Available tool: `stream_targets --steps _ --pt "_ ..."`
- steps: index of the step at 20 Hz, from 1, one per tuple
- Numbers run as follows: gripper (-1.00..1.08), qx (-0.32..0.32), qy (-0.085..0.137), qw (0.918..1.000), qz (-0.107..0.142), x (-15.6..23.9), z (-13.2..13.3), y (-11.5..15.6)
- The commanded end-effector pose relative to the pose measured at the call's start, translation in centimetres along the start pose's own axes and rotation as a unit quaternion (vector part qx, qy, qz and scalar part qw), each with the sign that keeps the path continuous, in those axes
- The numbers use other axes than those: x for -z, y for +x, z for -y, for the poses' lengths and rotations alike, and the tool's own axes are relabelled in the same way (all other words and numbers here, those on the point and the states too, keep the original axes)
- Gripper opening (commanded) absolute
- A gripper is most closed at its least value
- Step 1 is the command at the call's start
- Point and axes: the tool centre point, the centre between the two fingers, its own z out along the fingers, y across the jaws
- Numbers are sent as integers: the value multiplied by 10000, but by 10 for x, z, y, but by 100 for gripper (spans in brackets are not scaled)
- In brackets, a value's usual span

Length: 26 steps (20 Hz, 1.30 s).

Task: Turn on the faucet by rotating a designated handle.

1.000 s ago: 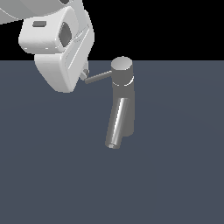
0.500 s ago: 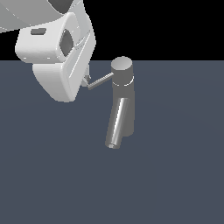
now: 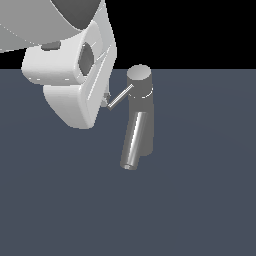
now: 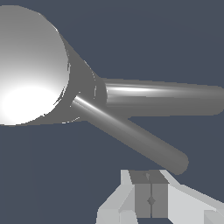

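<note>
The grey faucet (image 3: 142, 117) stands upright on the dark floor, and its slanted spout (image 3: 132, 145) points down towards the camera. From its round cap (image 3: 139, 75) the thin handle (image 3: 120, 96) juts down and towards the exterior view's left. My white gripper (image 3: 106, 100) sits at the handle's tip, its bulk hiding the fingers there. In the wrist view the cap (image 4: 30, 65) looms bright, with the thick spout (image 4: 166, 98) and the thinner handle (image 4: 131, 133) spreading from it. The gripper (image 4: 151, 199) is shut with its pads pressed together on nothing, just beside the handle's free end.
A plain dark grey floor (image 3: 200, 200) lies all around the faucet. The arm's white body (image 3: 45, 25) fills the upper part of the exterior view's left.
The handle has swung from nearly level to pointing downwards towards the exterior view's left. My gripper has moved along with its tip, coming lower and closer to the faucet.
</note>
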Motion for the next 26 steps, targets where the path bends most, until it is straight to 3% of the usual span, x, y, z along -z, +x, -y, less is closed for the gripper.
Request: stream_targets --steps 1,4,5,26 --pt "-100 -119 -53 9999 -83 -3 -9 18" --pt "-100 -122 -56 9999 -88 -3 -14 22" --pt "-100 -32 10 10000 -23 0 -7 10" --pt "-100 -84 -30 9999 -62 -1 -16 60"
